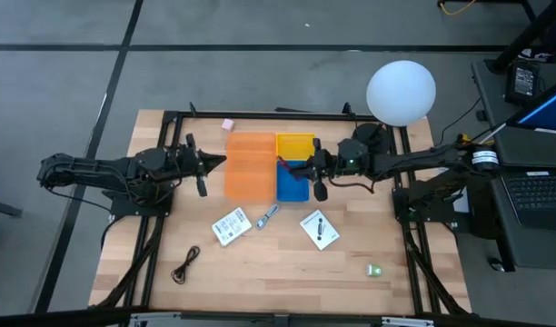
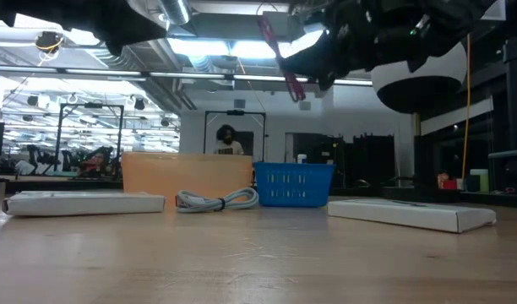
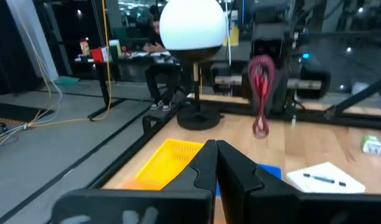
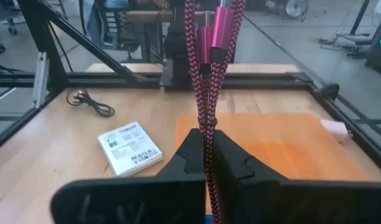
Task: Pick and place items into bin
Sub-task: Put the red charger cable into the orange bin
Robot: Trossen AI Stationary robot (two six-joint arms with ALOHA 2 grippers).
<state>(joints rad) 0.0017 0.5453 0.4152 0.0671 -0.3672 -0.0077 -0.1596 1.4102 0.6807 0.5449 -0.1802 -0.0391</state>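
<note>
The right gripper [image 4: 206, 146] is pinched tight on the red braided cable [image 4: 206, 68], holding it aloft over the blue bin [image 1: 292, 184] near the table's [image 1: 260, 282] far edge, so that, by my reading, the left gripper can take it over. The left gripper [image 3: 216, 163], pressed together and empty, waits beside the orange bin [image 1: 249, 163]. Flat white boxes, the coiled grey-white cable [image 1: 268, 215] and the black cable [image 1: 185, 266] lie nearer the front edge, not yet collected.

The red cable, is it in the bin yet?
Not yet. The right gripper pinches the red cable up in the air above the blue bin.
</note>
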